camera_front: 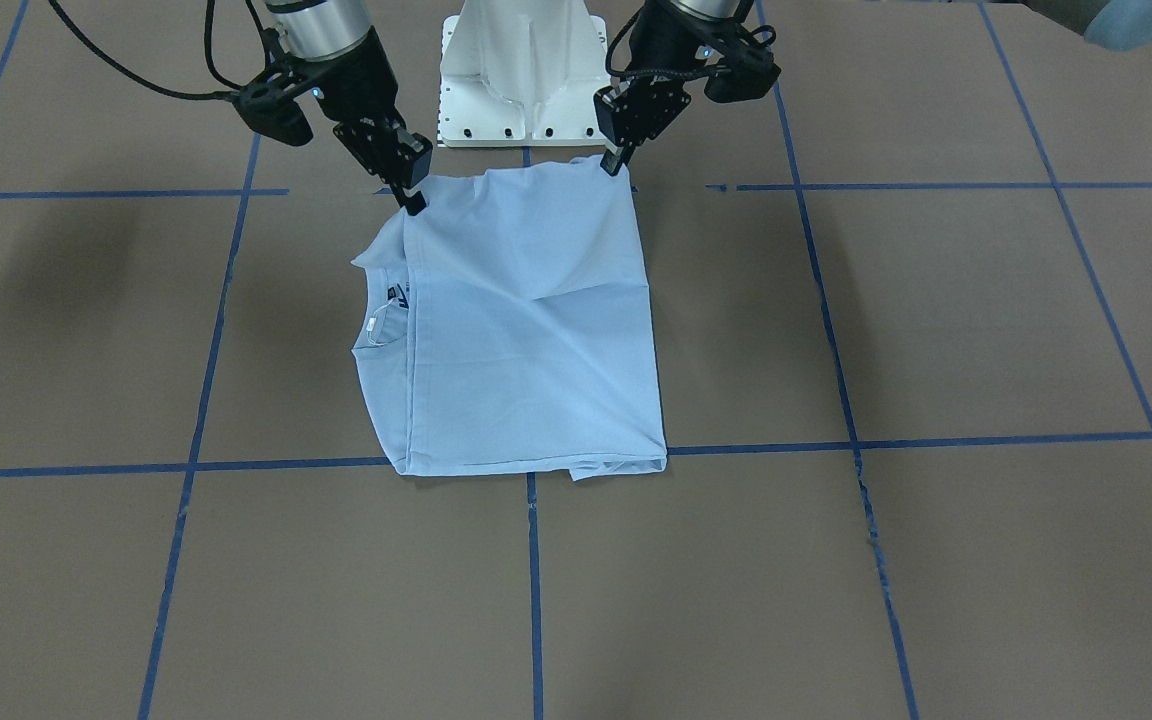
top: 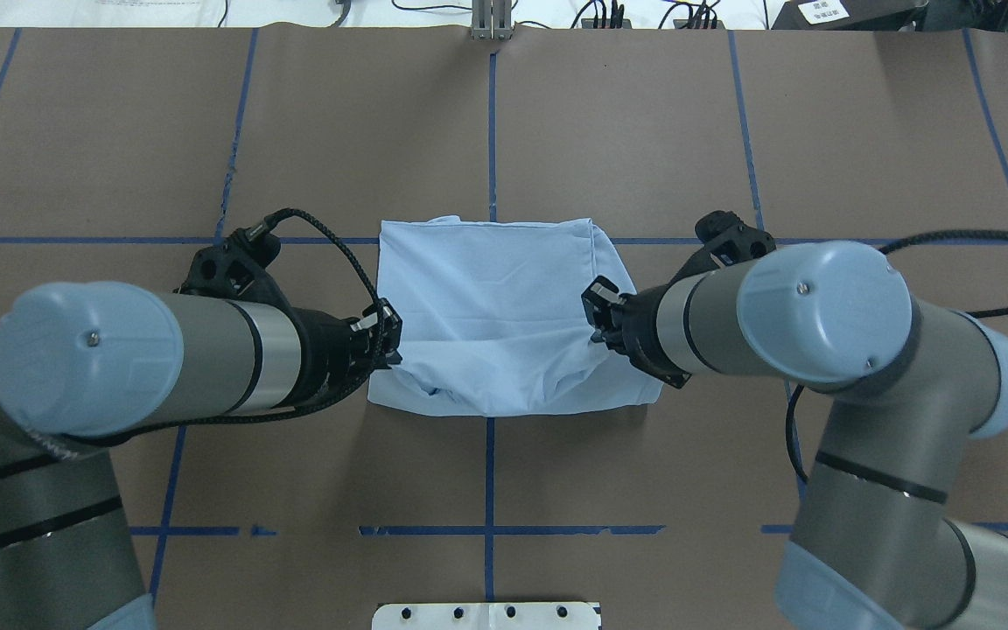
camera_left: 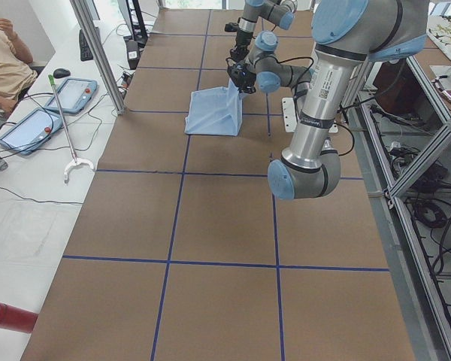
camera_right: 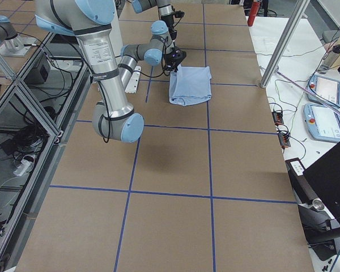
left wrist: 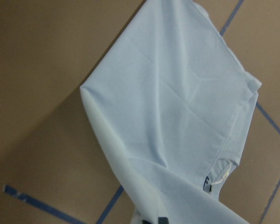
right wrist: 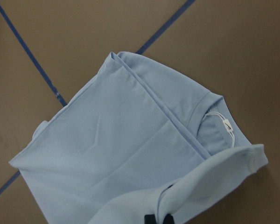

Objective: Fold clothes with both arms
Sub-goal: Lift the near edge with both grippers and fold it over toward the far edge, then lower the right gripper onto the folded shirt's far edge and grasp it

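Observation:
The light blue T-shirt point(camera_front: 526, 330) lies folded into a rough rectangle at the table's middle point(top: 495, 297). Its collar point(camera_front: 381, 325), with a white tag and a dark neck label, shows on the side by the right arm. The shirt's edge nearest the robot is raised off the table at both corners. My left gripper point(camera_front: 616, 162) is shut on one raised corner point(top: 386, 346). My right gripper point(camera_front: 412, 200) is shut on the other corner, by the sleeve point(top: 596, 331). The cloth drapes down from each grip in the wrist views point(left wrist: 177, 116) point(right wrist: 130, 154). The chest print is hidden.
The white pedestal base point(camera_front: 524, 80) stands just behind the shirt. Blue tape lines point(top: 490, 131) grid the brown table. Past the table's far edge, a side bench holds tablets point(camera_left: 68, 94) and a grabber tool point(camera_left: 68, 143), with a seated person point(camera_left: 4, 60) beside it.

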`<move>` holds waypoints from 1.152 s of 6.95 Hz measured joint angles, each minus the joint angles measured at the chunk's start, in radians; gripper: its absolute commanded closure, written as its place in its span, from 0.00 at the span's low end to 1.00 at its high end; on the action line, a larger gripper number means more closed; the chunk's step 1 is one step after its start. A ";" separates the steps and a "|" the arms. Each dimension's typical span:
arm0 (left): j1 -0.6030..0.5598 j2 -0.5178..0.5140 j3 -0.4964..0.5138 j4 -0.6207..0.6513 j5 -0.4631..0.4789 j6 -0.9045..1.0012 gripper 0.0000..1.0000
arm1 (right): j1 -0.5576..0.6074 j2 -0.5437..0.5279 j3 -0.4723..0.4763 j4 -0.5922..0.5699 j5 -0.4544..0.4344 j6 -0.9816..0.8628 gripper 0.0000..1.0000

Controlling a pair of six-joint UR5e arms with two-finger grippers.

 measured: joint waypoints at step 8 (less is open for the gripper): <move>-0.365 -0.151 0.687 -0.492 0.033 0.465 0.00 | 0.415 0.339 -0.896 0.375 0.325 -0.654 0.00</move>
